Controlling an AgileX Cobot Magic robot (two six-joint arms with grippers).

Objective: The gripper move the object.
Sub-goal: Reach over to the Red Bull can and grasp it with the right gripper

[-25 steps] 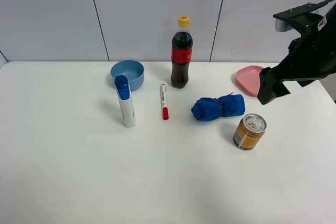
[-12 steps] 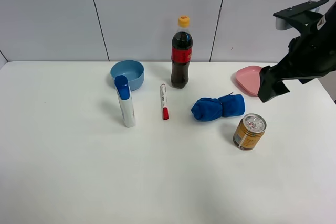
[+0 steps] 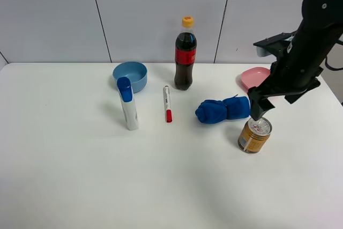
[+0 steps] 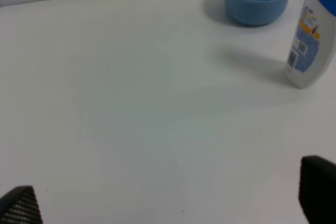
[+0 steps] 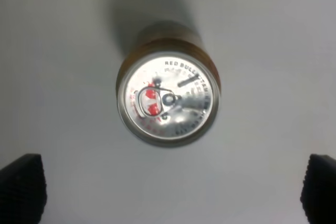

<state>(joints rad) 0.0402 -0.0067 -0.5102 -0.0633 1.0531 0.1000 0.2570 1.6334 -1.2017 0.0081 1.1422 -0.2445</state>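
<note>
1. Can [image 3: 254, 134]: a short gold-orange metal cylinder with a white label patch and a shiny silver pull-tab lid. It stands upright on the smooth white table [image 3: 80, 175], toward its right side.
2. Directly over the lid hangs the black, angular right gripper [image 3: 258, 112], jaws spread wide.
3. A crumpled blue cloth [image 3: 222, 110] lies just beside the can.
4. Elsewhere the left gripper [image 4: 169, 198] holds nothing, jaws wide apart.

1. Setting reads as a robot test lab, a tabletop bench.
2. Bare white table [image 3: 80, 186]; plain grey panelled wall [image 3: 53, 14] behind it.
3. Black robot arm [image 3: 303, 52] reaches over the table.
4. Unrelated props stand apart: blue bowl [image 3: 130, 76], cola bottle [image 3: 185, 57], marker [image 3: 167, 103], blue cloth [image 3: 222, 109], pink dish [image 3: 254, 79], white bottle [image 3: 254, 134].
</note>
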